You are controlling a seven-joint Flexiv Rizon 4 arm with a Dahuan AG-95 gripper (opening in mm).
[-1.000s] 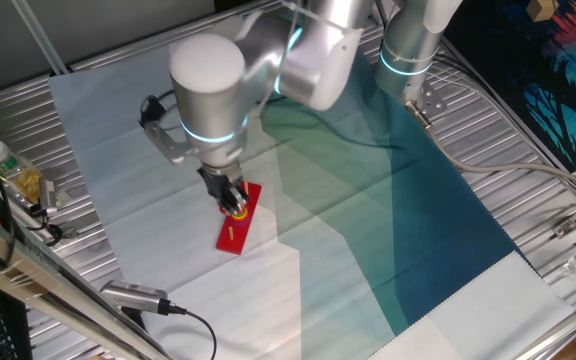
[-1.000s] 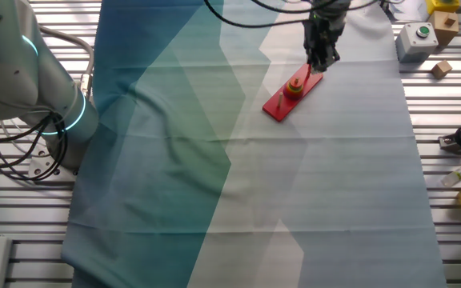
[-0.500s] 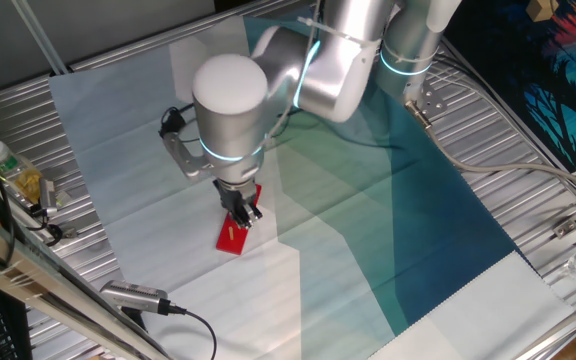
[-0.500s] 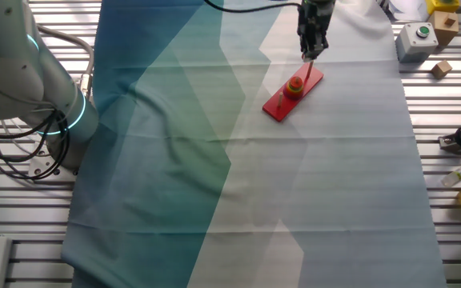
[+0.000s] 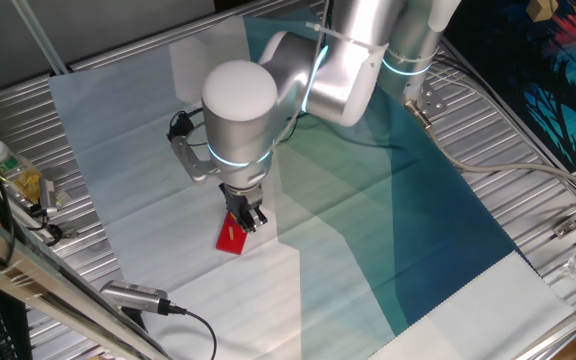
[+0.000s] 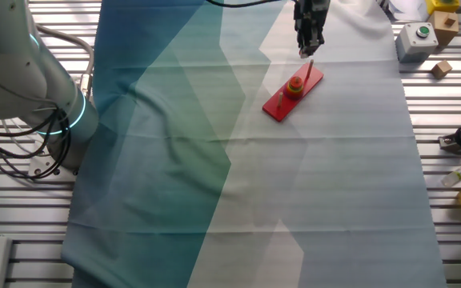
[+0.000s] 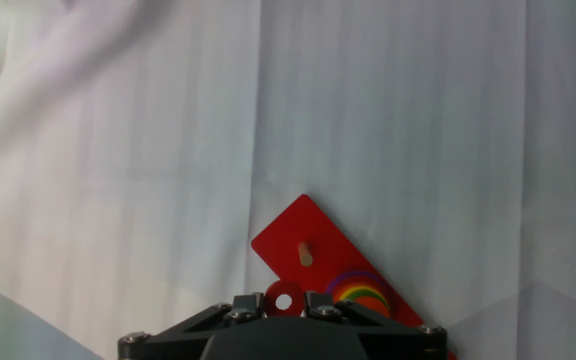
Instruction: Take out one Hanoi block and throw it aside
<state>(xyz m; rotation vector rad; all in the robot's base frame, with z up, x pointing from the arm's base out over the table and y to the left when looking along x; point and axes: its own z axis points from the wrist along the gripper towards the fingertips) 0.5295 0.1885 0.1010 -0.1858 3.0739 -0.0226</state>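
Red and round, the Hanoi block (image 7: pixel 284 299) sat pinched in the gripper (image 7: pixel 284 308), its flat face and centre hole turned toward the hand camera, lifted above the peg board (image 7: pixel 313 255). That red board lay diagonally on the cloth-covered bench (image 6: pixel 350 160), one bare peg (image 7: pixel 306 254) near its far end, and a stack of coloured rings (image 7: pixel 360 293) just beside the gripper.

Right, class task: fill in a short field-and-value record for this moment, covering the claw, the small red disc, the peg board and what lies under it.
claw: shut on the Hanoi block, raised above the board
Hanoi block: small red disc with a centre hole, between the fingertips, off its peg
peg board: red, flat on the cloth, coloured rings stacked on one peg
cloth: pale and teal, over the table
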